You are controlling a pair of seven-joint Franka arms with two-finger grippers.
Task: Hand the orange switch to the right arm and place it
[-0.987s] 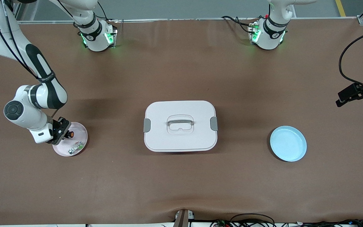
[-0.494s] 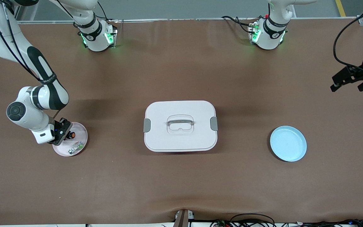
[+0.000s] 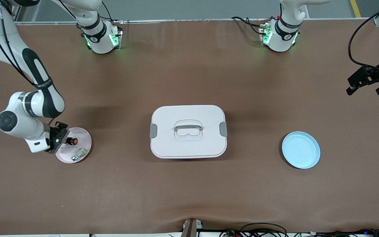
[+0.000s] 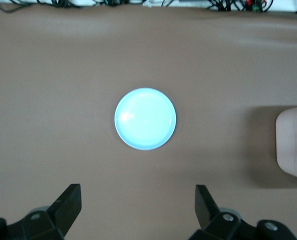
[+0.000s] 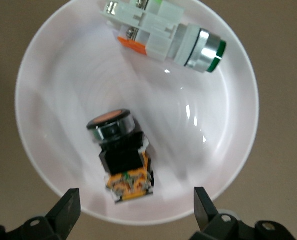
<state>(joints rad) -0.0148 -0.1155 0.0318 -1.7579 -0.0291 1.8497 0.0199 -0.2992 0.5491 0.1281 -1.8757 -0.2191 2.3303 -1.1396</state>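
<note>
The orange switch (image 3: 72, 141) (image 5: 119, 150) lies on its side in the pink plate (image 3: 85, 147) (image 5: 48, 75), a black body with an orange button face. My right gripper (image 3: 58, 137) (image 5: 133, 210) hangs open over the plate's rim at the right arm's end of the table. Its fingers stand apart from the switch and hold nothing. My left gripper (image 3: 364, 91) (image 4: 137, 205) is open and empty in the air over the left arm's end of the table.
A green-and-white part (image 3: 79, 153) (image 5: 163, 35) shares the pink plate. A white lidded box (image 3: 188, 131) (image 4: 293, 145) sits mid-table. A light blue plate (image 3: 300, 149) (image 4: 145, 119) lies toward the left arm's end.
My right gripper has opened and let go of the orange switch, which now rests in the pink plate. The hand has barely moved. The left gripper rose slightly.
</note>
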